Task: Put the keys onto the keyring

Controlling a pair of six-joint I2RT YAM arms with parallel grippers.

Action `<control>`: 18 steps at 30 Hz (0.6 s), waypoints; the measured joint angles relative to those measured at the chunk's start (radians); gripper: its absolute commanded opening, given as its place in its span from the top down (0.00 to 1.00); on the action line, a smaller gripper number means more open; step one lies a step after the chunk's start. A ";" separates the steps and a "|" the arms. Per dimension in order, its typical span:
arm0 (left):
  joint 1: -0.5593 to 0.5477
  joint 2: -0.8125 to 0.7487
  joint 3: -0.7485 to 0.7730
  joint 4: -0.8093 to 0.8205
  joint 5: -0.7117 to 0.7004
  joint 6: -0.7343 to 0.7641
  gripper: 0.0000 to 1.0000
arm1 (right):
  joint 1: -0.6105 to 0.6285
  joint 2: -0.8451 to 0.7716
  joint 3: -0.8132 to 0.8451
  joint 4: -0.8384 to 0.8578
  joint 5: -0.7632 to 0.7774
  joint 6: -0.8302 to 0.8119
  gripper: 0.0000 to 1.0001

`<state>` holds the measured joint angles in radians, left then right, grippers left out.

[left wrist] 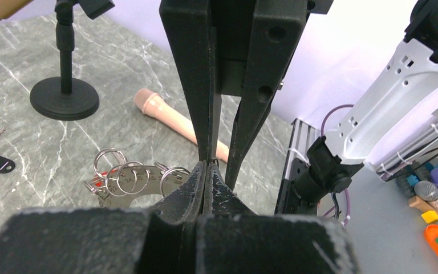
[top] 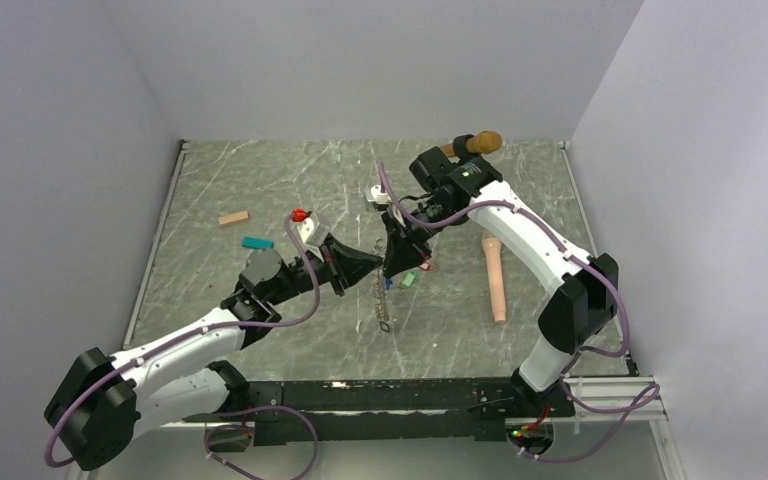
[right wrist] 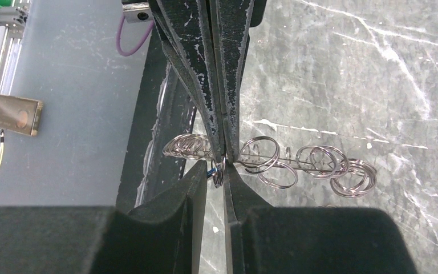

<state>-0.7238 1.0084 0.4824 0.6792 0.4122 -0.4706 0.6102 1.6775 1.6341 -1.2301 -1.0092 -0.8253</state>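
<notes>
The keyring (top: pixel 382 302) runs toward my bases from my left gripper (left wrist: pixel 206 171), which is clenched on it partway along. My right gripper (right wrist: pixel 221 171) is closing on the blue key's small ring there. 1 green key (top: pixel 409 279) lies just beside.

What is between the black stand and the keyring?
Nothing: only bare marble tabletop lies between the black stand and the keyring, seen in the left wrist view.
</notes>
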 measured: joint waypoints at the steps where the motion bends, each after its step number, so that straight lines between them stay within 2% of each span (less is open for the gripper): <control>1: 0.000 0.000 -0.008 0.016 -0.005 -0.006 1.00 | 0.000 -0.004 -0.005 0.007 -0.003 0.003 0.82; 4: -0.001 -0.004 -0.028 0.058 -0.019 -0.024 1.00 | -0.005 -0.012 -0.012 0.024 -0.014 0.008 0.98; 5: -0.002 -0.006 -0.035 0.072 -0.023 -0.026 1.00 | -0.007 -0.014 -0.013 0.030 -0.018 0.010 1.00; 12: -0.005 -0.006 -0.054 0.119 -0.027 -0.042 0.99 | -0.013 -0.018 -0.014 0.037 -0.027 0.018 1.00; 15: 0.000 -0.010 -0.052 0.103 -0.006 -0.025 0.71 | -0.012 -0.018 -0.014 0.033 -0.018 0.017 1.00; 16: 0.006 -0.015 -0.049 0.091 0.009 -0.012 0.65 | -0.011 -0.018 -0.014 0.027 -0.012 0.014 1.00; 18: 0.033 -0.035 -0.030 0.030 0.042 0.022 0.60 | -0.011 -0.018 -0.009 -0.008 0.011 0.002 1.00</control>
<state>-0.6910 0.9737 0.4526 0.7090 0.4538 -0.4488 0.5991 1.6600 1.6249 -1.2385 -0.9977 -0.8230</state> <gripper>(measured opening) 0.317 0.024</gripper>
